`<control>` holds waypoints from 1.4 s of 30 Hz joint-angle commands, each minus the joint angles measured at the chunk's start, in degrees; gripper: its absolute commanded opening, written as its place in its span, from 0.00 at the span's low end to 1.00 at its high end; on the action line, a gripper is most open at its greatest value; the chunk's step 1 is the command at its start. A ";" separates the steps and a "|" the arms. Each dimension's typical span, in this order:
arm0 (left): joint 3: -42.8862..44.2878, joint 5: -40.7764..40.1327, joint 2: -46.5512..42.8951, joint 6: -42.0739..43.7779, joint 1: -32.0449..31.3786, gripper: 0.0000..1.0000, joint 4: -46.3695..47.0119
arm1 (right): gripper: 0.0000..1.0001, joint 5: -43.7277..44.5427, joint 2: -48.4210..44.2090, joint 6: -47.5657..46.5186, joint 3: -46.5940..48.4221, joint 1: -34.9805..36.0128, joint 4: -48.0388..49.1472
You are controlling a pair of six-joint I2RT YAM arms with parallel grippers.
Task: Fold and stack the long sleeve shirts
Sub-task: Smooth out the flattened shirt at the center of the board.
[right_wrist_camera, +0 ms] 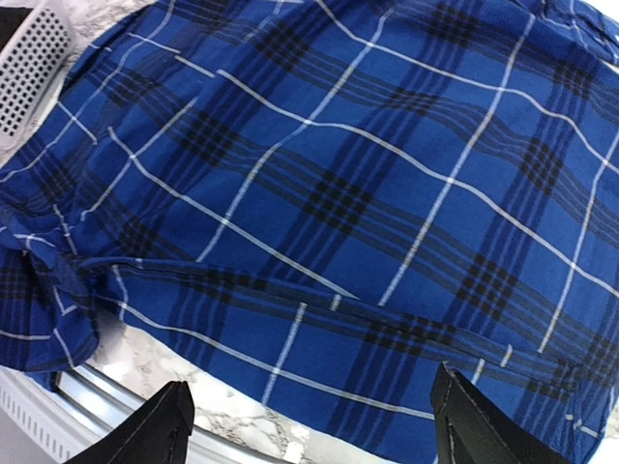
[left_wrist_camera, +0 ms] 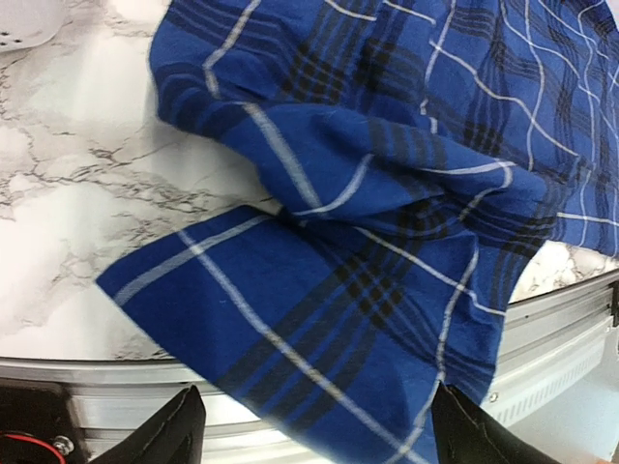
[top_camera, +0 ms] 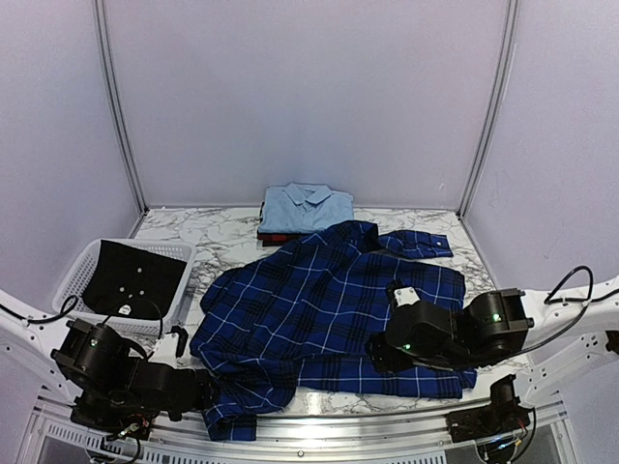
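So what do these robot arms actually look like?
The left arm and right arm are chunky black rounded joints on white segments, with small green lights and thin black cables looping off. Each ends in two black pointed fingers; a red wire shows by the left pair.

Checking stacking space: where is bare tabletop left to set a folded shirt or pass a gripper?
Bare table shows at the back left, between the white basket and the folded light blue shirt, and at the back right corner behind the sleeve of the navy plaid shirt. The middle and near edge are crowded: that shirt covers most of them.
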 commanded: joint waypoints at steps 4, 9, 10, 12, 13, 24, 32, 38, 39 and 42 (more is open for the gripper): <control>1.15 2.07 5.33 1.34 -0.43 0.71 3.47 | 0.81 2.13 -1.39 0.26 -0.79 -6.11 -2.93; 0.57 3.85 5.79 1.76 -0.54 0.47 3.63 | 0.82 0.96 -0.10 -3.82 -0.29 -9.83 -2.35; 0.55 4.03 5.90 2.01 -0.54 0.35 3.61 | 0.82 0.61 0.34 -4.50 -0.40 -10.58 -2.28; 1.14 3.91 5.42 2.85 -0.50 0.10 3.10 | 0.83 -0.31 1.12 -6.69 -0.78 -12.40 -1.57; 1.83 3.26 4.64 2.99 -0.51 0.00 2.02 | 0.83 -0.77 1.43 -7.52 -0.88 -13.21 -1.19; 16.07 -11.54 -8.68 12.83 -0.50 0.00 -17.88 | 0.83 -5.14 3.83 -11.54 -5.49 -19.37 1.57; 14.90 -4.66 -9.77 21.88 -0.50 0.00 -17.34 | 0.81 -11.20 -2.59 -8.75 -10.71 -18.88 1.26; 19.03 -0.55 -11.77 30.36 -0.56 0.00 -16.22 | 0.81 -7.01 -4.29 -5.95 -8.12 -13.23 -3.73; 19.83 0.08 -12.01 31.92 -0.51 0.00 -16.33 | 0.82 -5.41 -4.28 -5.65 -7.96 -13.31 -4.84; 20.98 3.22 -12.57 35.38 -0.51 0.00 -16.18 | 0.83 -3.65 -4.83 -5.25 -8.33 -16.44 -5.69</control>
